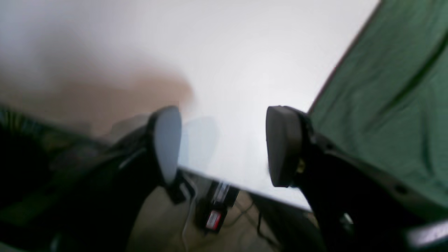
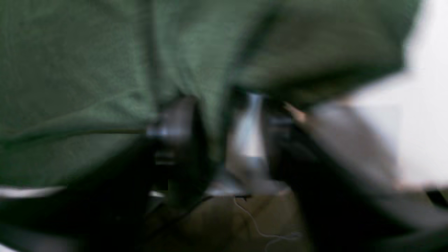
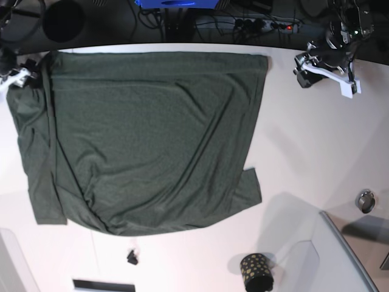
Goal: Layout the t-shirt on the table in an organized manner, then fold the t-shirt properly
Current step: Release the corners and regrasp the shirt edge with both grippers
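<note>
Base looks straight down; wrist views close over t-shirt [image 3: 146,140].

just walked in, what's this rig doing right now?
Two arms are laying out a dark green t-shirt on the white table. It lies mostly spread, with wrinkles and its left side bunched. The left gripper is open, holding nothing, beside the shirt's edge. The right gripper sits at the opposite top corner, cloth draped around it; blur hides whether it grips.

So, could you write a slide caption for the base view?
Dark green t-shirt spread on the white table, both arms at its far corners.
</note>
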